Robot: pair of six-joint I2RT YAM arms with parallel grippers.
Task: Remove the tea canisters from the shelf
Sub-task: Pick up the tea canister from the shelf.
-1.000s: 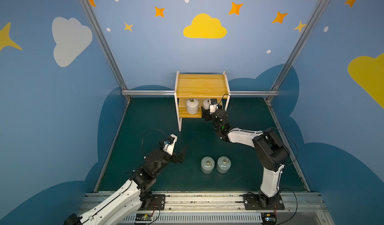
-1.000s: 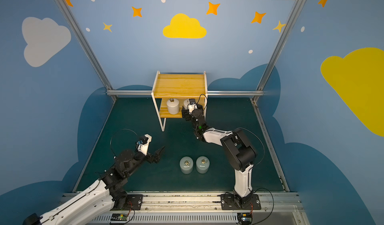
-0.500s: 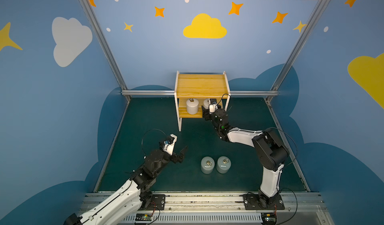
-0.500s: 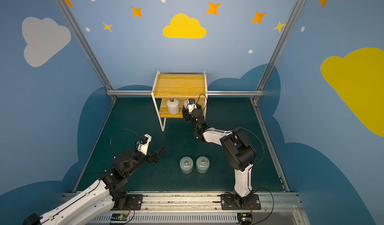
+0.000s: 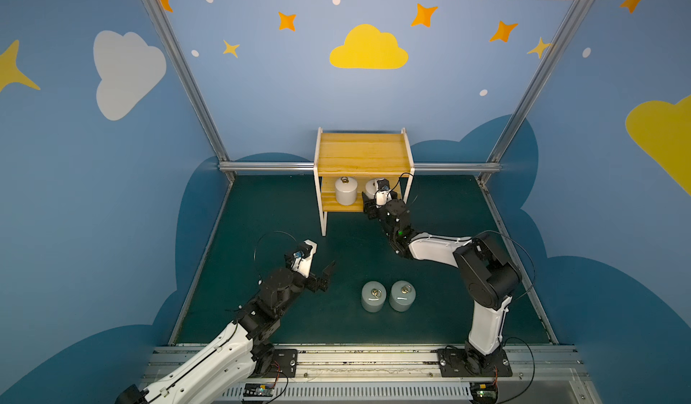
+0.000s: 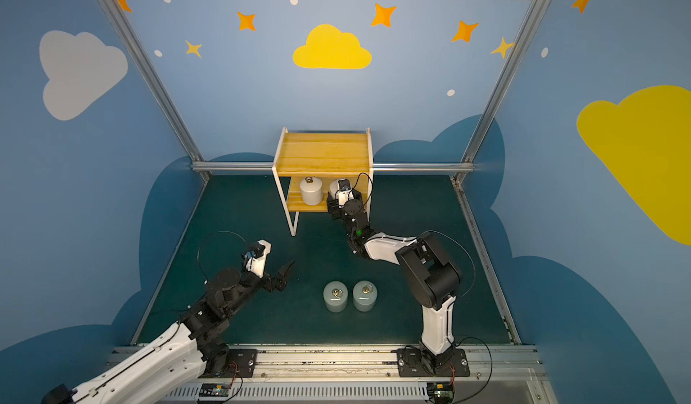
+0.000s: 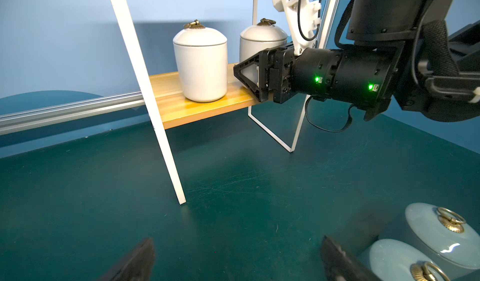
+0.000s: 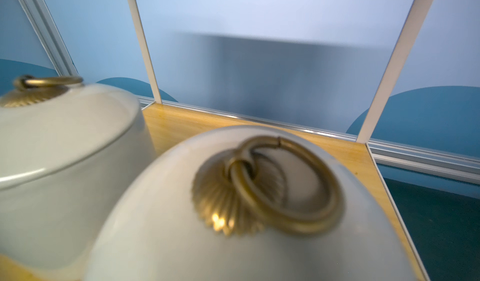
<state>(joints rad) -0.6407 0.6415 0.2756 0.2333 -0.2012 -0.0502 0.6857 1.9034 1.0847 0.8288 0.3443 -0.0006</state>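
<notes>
Right tool (image 7: pixel 246 74) found clamped round right white canister (image 7: pixel 262 39), lower shelf (image 7: pixel 181 105) board; other white canister (image 7: pixel 200 66) beside; blue-grey canisters (image 5: pixel 374 296) on bench (image 5: pixel 280 204); left tool (image 5: pixel 326 275) held wide, empty; ware judged slippery, breakable; side grip below loose lid (image 8: pixel 155 214) advised.

Blue walls (image 5: pixel 261 84) all round, painted. Yellow cloud (image 5: pixel 368 49) and orange stars (image 5: pixel 287 21) on back wall, white cloud (image 5: pixel 125 71) on side wall, darker blue cloud shapes (image 5: pixel 486 140) along base. Aluminium posts (image 5: pixel 181 65) in back corners, aluminium rail (image 5: pixel 269 166) across back at floor level. Floor: dark teal mat (image 5: pixel 430 327), scuffed, soft sheen. Front: aluminium base rail (image 5: pixel 374 361), slotted grey duct (image 5: pixel 355 392) below.
</notes>
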